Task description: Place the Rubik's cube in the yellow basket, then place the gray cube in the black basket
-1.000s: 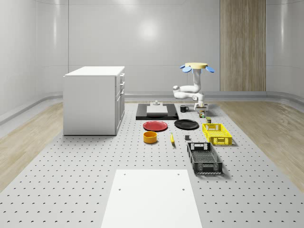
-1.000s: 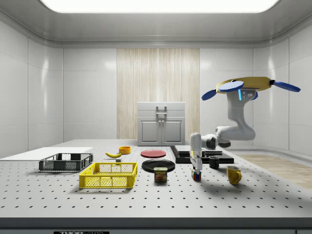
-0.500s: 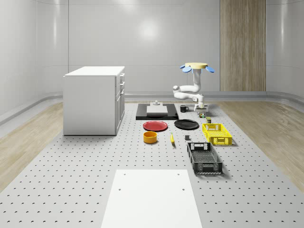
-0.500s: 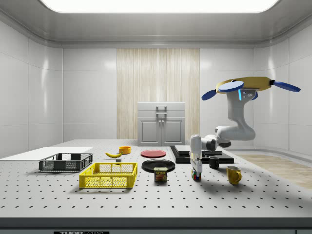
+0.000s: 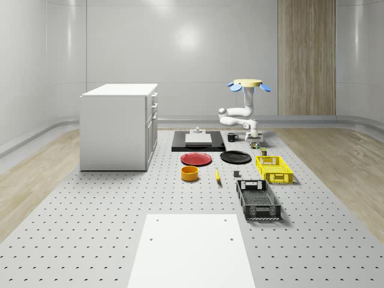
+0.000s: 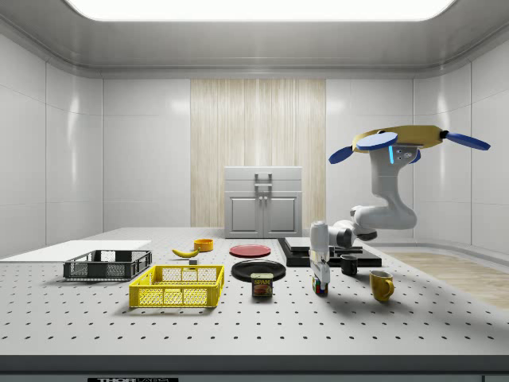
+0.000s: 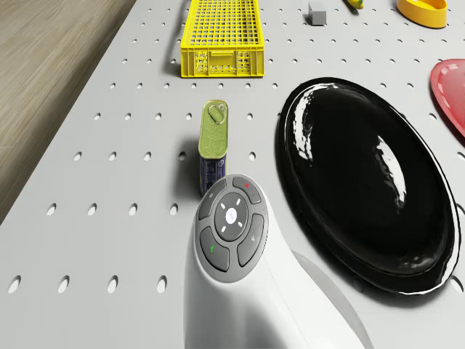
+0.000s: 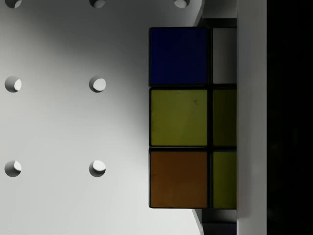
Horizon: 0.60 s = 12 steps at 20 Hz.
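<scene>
Hidden: gripper [image 6: 320, 280] finger covered part of the Rubik's cube [image 8: 179, 117].
Cube: directly under gripper.
Grip: unclear.
Drone [image 6: 406, 142]: hovered over table [image 6: 238, 326].

Rubik's cube [image 8: 190, 117], blue, yellow and orange tiles showing, upright on the perforated table; yellow basket [image 5: 274, 168], open mesh, at the black basket's [image 5: 258, 200] 12 o'clock; gray cube [image 7: 317, 12], small, beside the yellow basket.

Pincer [image 6: 320, 280] low, arm bent downward.
</scene>
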Tool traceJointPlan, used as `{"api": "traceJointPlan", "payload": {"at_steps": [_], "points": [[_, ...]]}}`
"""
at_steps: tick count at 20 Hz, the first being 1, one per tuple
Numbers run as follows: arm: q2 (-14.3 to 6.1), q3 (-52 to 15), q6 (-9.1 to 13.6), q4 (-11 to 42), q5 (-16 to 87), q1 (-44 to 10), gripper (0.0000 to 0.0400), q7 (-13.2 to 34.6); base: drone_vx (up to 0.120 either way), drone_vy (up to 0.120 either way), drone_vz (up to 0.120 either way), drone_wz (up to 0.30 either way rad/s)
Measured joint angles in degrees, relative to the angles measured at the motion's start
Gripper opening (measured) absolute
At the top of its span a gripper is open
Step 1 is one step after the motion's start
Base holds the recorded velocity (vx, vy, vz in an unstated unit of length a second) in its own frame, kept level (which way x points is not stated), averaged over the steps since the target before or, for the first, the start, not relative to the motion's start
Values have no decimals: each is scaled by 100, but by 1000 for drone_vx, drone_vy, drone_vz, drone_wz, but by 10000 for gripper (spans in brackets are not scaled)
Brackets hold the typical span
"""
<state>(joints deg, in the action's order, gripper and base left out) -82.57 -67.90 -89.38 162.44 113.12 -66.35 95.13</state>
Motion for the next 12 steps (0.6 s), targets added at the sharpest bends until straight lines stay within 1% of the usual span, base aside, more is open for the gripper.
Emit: {"api": "traceJointPlan", "payload": {"at_steps": [5,12], "points": [[-17,5,-19,-4,1,-8,333,5,0,0,0,0],[-36,-41,-20,8,-49,-12,326,15,0,0,0,0]]}}
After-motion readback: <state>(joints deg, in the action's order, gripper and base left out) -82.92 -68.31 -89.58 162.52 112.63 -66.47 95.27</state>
